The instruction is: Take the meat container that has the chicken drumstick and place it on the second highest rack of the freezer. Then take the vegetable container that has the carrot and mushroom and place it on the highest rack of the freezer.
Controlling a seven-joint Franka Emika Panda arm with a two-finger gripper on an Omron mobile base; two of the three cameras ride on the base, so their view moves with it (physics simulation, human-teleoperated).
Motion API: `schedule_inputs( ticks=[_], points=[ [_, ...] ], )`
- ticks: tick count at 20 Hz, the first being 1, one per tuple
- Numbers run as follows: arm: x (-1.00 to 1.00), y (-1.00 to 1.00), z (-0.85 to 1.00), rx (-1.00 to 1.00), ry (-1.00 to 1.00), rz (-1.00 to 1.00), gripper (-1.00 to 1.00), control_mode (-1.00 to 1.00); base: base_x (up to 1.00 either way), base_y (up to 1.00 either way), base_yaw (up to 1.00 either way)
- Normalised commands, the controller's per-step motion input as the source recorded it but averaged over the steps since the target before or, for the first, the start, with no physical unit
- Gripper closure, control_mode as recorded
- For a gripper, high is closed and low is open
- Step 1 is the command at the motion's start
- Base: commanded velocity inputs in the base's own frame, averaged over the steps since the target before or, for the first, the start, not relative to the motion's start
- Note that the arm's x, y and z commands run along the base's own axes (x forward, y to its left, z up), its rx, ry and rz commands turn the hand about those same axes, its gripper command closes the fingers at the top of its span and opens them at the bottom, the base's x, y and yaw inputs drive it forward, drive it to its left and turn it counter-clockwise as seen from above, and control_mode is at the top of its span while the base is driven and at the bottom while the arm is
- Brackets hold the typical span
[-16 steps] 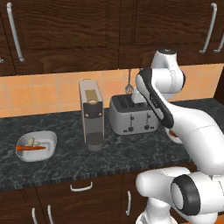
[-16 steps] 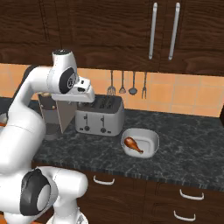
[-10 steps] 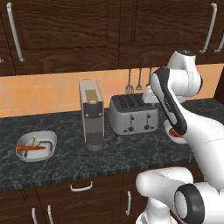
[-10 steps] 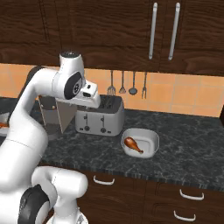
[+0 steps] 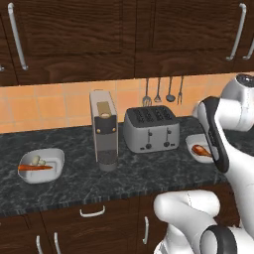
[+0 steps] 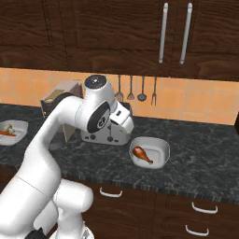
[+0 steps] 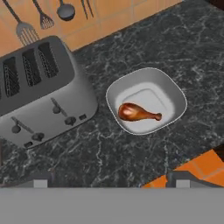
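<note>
A white meat container (image 7: 175, 94) sits on the dark speckled counter (image 7: 109, 157) at centre-right of the hand view, holding a single chicken drumstick (image 7: 136, 112) that lies on its side, fat end toward the left of the frame and thin bone end toward the right. The same container appears at lower centre-right of the right base view, the drumstick inside it, and at the right edge of the left base view, partly behind the white arm. Just beside it, toward the left of the hand view, stands a grey four-slot toaster (image 7: 41, 94); the two are close but apart.

The vegetable container (image 5: 55, 159) rests at the left of the left base view, well apart from the meat container, with a coffee machine (image 5: 103, 130) and the toaster between them. Inside it the orange carrot (image 5: 35, 167) lies across the tray, and the pale mushroom (image 5: 35, 160) sits just behind it. At the far left edge of the right base view this tray shows again, cut off by the frame.

The gripper (image 7: 109, 180) hangs above the counter with its jaws spread wide and nothing between them, its dark fingertips (image 7: 37, 180) at the bottom of the hand view, below the drumstick container.

Kitchen utensils (image 6: 135, 88) hang on the orange tiled wall behind the toaster.
</note>
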Motion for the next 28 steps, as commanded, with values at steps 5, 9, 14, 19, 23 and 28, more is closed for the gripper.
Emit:
schedule_inputs(
  ticks=[5, 9, 14, 19, 23, 28],
  points=[
    [0.06, -1.00, -0.50, 0.10, 0.00, -0.41, -1.00, -1.00, 0.00, 0.00, 0.00],
    [-0.37, -1.00, -1.00, 0.41, 0.12, -0.40, -1.00, -1.00, 0.00, 0.00, 0.00],
    [0.09, -0.70, -0.64, 0.27, 0.37, -0.30, -1.00, -1.00, 0.00, 0.00, 0.00],
    [0.39, -0.44, -0.45, 0.05, 0.05, -0.04, -1.00, -1.00, 0.00, 0.00, 0.00],
    [0.47, -0.28, -0.60, 0.09, 0.00, -0.05, -1.00, -1.00, 0.00, 0.00, 0.00],
    [0.71, 0.00, -0.50, 0.00, 0.06, -0.03, -1.00, -1.00, 0.00, 0.00, 0.00]
  ],
)
